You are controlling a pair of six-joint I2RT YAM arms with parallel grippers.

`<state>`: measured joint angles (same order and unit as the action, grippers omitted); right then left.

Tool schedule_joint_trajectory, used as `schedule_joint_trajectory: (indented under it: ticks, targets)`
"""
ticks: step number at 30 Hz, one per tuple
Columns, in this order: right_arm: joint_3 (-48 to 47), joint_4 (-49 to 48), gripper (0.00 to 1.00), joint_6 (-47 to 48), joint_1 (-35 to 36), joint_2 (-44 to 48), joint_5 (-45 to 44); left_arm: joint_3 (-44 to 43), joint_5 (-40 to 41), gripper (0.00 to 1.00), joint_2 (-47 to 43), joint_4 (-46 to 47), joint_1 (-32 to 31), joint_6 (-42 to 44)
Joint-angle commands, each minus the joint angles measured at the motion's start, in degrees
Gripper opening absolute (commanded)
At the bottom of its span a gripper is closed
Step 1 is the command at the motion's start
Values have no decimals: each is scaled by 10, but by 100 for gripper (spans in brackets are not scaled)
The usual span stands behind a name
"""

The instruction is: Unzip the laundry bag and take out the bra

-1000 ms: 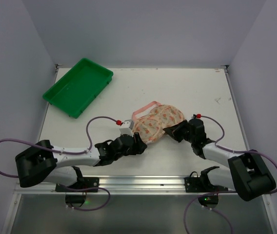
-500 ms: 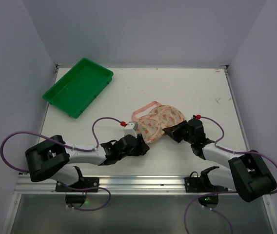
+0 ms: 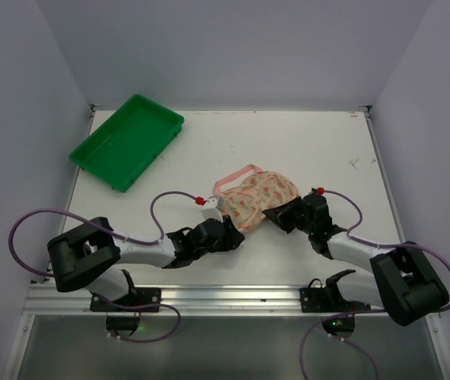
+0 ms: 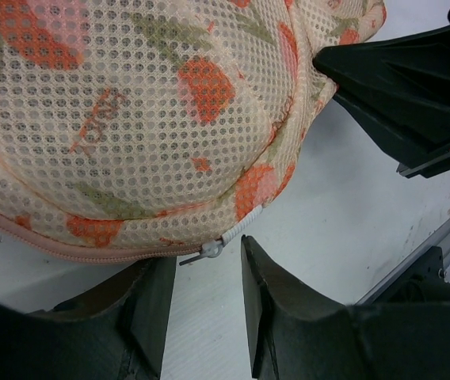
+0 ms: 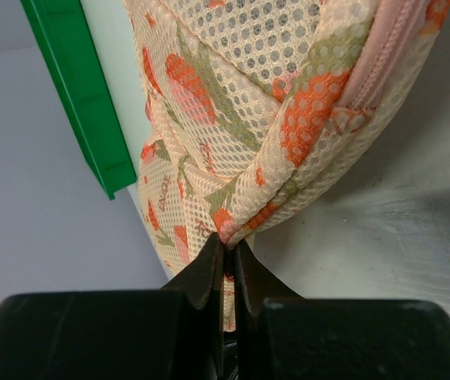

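White worktop [image 3: 312,150], enclosed by pale grey walls on three sides.
One green tray [image 3: 127,141]: far-left corner of the worktop, well apart from both tools.
One laundry bag [image 3: 257,198]: lying on the worktop between the two tools, pink zipper trim along the edge facing the left tool.
The left tool [image 4: 207,273]: fingers parted, holding nothing, tips just short of the bag's edge.
The right tool [image 5: 226,247]: fingers pressed together on a fold of the bag's mesh fabric.
One zipper pull [image 4: 209,250]: small, metal, at the bag's seam, directly ahead of the left tool's gap, ungripped.
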<state>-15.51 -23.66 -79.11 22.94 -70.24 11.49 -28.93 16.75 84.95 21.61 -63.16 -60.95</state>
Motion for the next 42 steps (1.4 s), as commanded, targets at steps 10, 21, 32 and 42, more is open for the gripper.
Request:
schedule_joint_trajectory:
  ticks: [10,21,32,42]
  targets:
    - [-4,-23,0,-9,6,-6,-3,-6,47,24,-4,30,-4,-28]
    - [-12,25,0,21,4,17,-19,4,56,0,-26,-34,-2,-26]
    - [-126,191,0,213,-50,2,41,65,128,0,-172,-173,23,13]
    - [-213,268,35,327,-47,-26,58,79,45,0,-174,-103,72,89]
